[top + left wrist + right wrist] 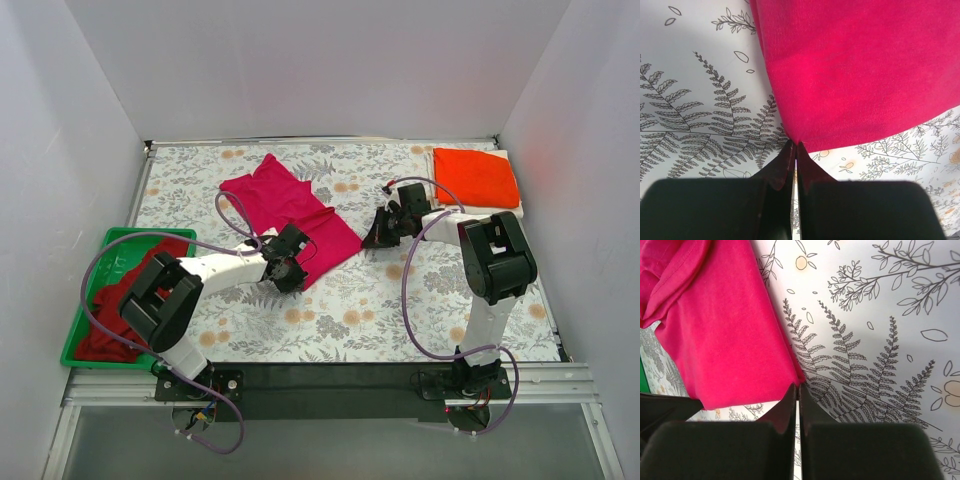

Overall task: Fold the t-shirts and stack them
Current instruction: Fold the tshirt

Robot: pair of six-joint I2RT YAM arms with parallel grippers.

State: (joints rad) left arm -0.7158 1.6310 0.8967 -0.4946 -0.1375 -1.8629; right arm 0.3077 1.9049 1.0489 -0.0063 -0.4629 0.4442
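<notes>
At 9 o'clock, a red tee (pixel 100 335) fills the tray (pixel 130 234). The left gripper (pixel 795 146) pinches the near corner of the pink tee (pixel 290 205); the right gripper (pixel 799 386) pinches its right corner. Table (pixel 350 320) shows bare toward 6 o'clock. An orange tee (pixel 475 177) lies folded at 2 o'clock.

Red t-shirt (pixel 105 340) partly hidden behind left arm (pixel 160 295)

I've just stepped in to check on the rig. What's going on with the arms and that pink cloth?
Both arms are working on the magenta-pink t-shirt, which lies on the table. The left gripper has its jaws shut on the shirt's near edge, and the right gripper pinches a near corner. An orange-red t-shirt already sits folded at the far right, and a darker red t-shirt waits bunched in the green tray.
</notes>
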